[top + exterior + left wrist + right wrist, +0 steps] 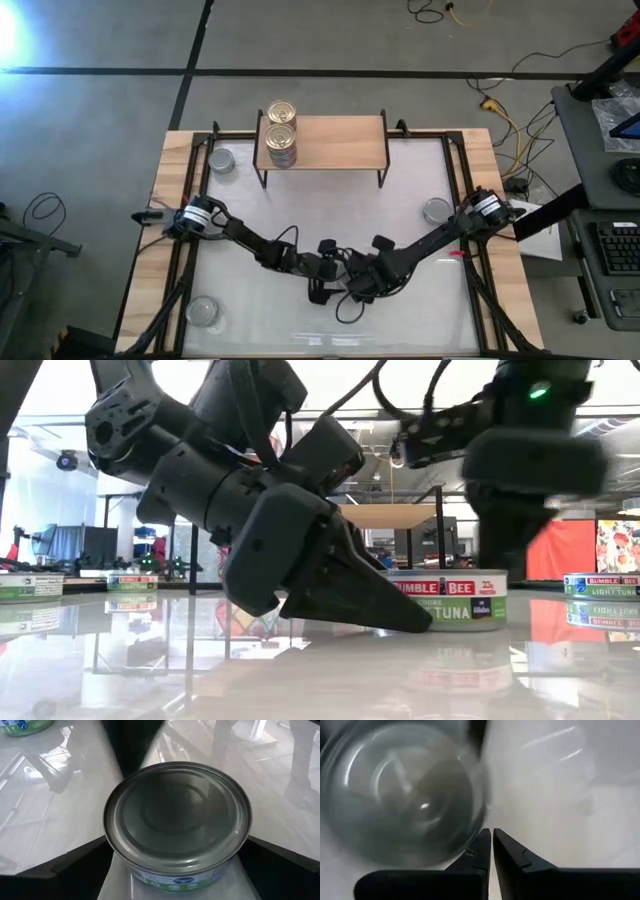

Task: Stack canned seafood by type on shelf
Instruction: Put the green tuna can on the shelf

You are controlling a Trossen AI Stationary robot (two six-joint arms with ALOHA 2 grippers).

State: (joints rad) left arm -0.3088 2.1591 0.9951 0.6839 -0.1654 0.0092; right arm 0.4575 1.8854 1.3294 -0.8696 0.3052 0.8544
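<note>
Tin: I see a silver-lidded tin upright on the table, well short of the shelf.
Left gripper: spread wide, straddling the tin, nothing held yet.
Right gripper: pressed shut, empty, just beside the tin.
Nearer arm: left, I judge.

left gripper spread wide | right gripper closed, both low, mid-table

Grey concrete floor crossed by cables.
</note>
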